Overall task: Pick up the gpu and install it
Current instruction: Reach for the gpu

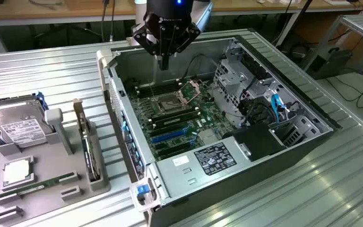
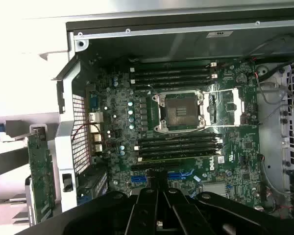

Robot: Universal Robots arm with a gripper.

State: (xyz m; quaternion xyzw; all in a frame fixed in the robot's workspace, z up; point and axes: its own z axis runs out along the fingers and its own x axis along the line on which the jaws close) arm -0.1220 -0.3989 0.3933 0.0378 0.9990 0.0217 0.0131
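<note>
Above the far end of the open grey metal computer case (image 1: 270,175), the black robot gripper (image 1: 164,63) is hanging with its fingers drawn together and nothing between them. In the wrist view the gripper (image 2: 157,188) is looking straight down on the green motherboard (image 2: 122,112) inside the case.

The gpu, a thin flat dark circuit card (image 1: 87,142), is standing on its long edge in a slot of the grey moulded holder (image 1: 74,187). The holder is lying on the ribbed metal tabletop (image 1: 49,71), just beside the case on the exterior view's left and well apart from the gripper. The wrist view is catching the same card (image 2: 39,171) outside the case wall. A silver boxy hard drive with a white label (image 1: 17,127) and a narrow green memory stick (image 1: 33,189) are sharing the holder.

The card is likely light and stiff, but fragile: its faces are carrying small parts, and its lower edge is probably carrying the contacts. Its upper long edge is standing free of the slot, so that looks like the place to take hold, with the fingers closing across the thin board. The smooth faces may be slippery, so a firm but gentle squeeze seems wise.
</note>
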